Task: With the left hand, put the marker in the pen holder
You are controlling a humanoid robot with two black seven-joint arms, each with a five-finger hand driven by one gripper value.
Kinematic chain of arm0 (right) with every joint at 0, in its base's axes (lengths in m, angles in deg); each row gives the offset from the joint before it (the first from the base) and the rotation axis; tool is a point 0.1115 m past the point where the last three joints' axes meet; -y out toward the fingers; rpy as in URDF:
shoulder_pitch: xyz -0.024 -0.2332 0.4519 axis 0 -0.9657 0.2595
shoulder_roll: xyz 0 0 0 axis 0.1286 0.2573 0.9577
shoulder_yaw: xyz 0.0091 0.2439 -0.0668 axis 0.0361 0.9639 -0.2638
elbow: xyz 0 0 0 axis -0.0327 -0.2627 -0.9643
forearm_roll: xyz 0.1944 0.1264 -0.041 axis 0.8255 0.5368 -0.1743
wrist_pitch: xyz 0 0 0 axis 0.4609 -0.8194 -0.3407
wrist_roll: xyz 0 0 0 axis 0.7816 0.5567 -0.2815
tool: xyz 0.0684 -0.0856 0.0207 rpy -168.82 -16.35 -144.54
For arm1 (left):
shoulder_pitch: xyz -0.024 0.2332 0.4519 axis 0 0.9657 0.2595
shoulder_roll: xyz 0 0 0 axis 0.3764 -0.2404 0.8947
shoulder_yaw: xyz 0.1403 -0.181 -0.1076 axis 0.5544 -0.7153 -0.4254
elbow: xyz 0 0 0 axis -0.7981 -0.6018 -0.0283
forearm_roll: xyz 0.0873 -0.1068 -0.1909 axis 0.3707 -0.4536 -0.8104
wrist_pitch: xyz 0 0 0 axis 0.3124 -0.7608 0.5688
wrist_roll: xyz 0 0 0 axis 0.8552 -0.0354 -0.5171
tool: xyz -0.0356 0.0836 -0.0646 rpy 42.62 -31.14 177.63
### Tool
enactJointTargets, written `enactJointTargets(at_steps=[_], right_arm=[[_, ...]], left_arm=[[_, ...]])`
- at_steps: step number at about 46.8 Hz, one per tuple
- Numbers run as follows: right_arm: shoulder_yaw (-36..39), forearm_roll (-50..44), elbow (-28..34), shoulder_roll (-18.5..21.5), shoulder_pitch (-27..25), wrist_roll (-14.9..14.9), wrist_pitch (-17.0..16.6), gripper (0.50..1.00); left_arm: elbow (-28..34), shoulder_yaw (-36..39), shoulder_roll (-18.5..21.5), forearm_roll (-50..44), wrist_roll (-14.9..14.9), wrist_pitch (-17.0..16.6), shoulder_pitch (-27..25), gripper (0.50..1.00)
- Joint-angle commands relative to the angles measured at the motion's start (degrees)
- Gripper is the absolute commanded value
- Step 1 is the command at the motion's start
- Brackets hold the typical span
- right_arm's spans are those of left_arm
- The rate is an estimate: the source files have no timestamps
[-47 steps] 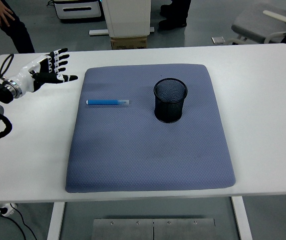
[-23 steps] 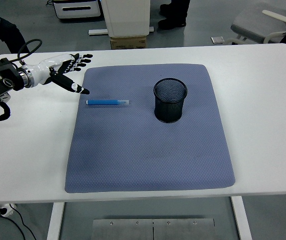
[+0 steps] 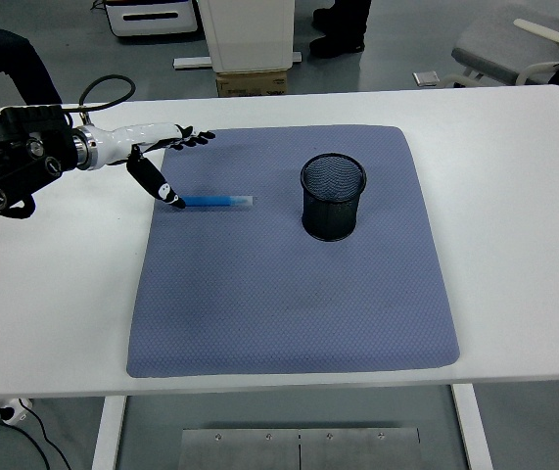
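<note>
Since the earlier frames the left hand (image 3: 162, 157) has been brought in from the table's left edge to the marker's left end; nothing else has shifted. The fingers (image 3: 193, 137) are spread, extended forward over the mat's far-left corner, while the thumb (image 3: 158, 184) is angled down so that its tip sits at, or just touching, the marker's left end. Nothing is pinched yet.

The marker (image 3: 215, 201) is lying flat on the blue mat (image 3: 289, 313), lengthwise left to right, well apart from the pen holder (image 3: 333, 196), which is standing upright to its right with the mouth open upward.

The open span is judged to be a pre-grasp: thumb on one side, fingers on the other, so the barrel can be bracketed before closure. A flat, round barrel is likely to roll if nudged by the thumb first.

The right hand is not seen.
</note>
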Motion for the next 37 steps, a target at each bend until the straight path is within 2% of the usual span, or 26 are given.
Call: enactJointTargets(at_steps=[1,8,24,37], right_arm=[[-0.09,0.0,0.02,0.0,0.0,-0.01,0.01,1.0],[0.0,0.0,-0.07,0.0,0.0,-0.01,0.01,1.0],[0.0,0.0,0.02,0.0,0.0,-0.01,0.01,1.0],[0.0,0.0,0.02,0.0,0.0,-0.01,0.01,1.0]], left_arm=[[0.01,0.09,-1.19,1.62,-0.1,0.24,-0.43,1.0],[-0.08,3.77,-3.38,2.85,-0.1,0.5,-1.22,1.0],[-0.87,3.95,-6.02,2.85,-0.8,1.82,-1.58,1.0],[-0.87,4.65,-6.2,3.38,-0.89,1.91,-1.75,1.0]])
